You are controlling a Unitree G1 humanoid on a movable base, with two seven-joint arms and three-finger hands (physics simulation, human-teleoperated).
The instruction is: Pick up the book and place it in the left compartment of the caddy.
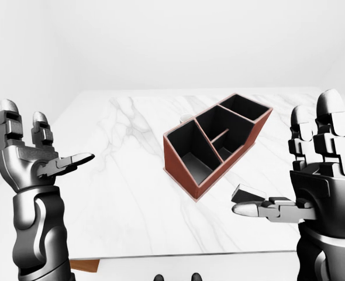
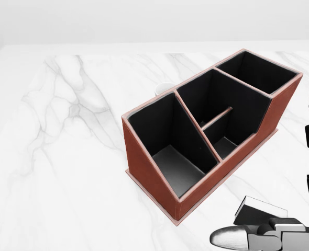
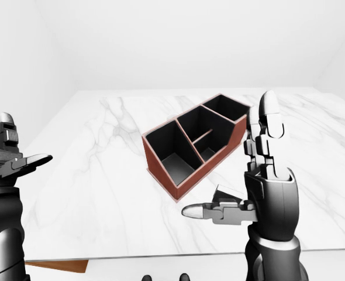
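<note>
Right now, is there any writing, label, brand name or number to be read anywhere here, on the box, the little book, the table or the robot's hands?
None: no text can be read in any view.
The caddy: plain reddish walls, black inside.
The book: dark cover, pale page edge, no title showing; partly hidden behind the right hand.
The marble table: grey veins only.
The left hand and right hand: bare metal, no markings.
</note>
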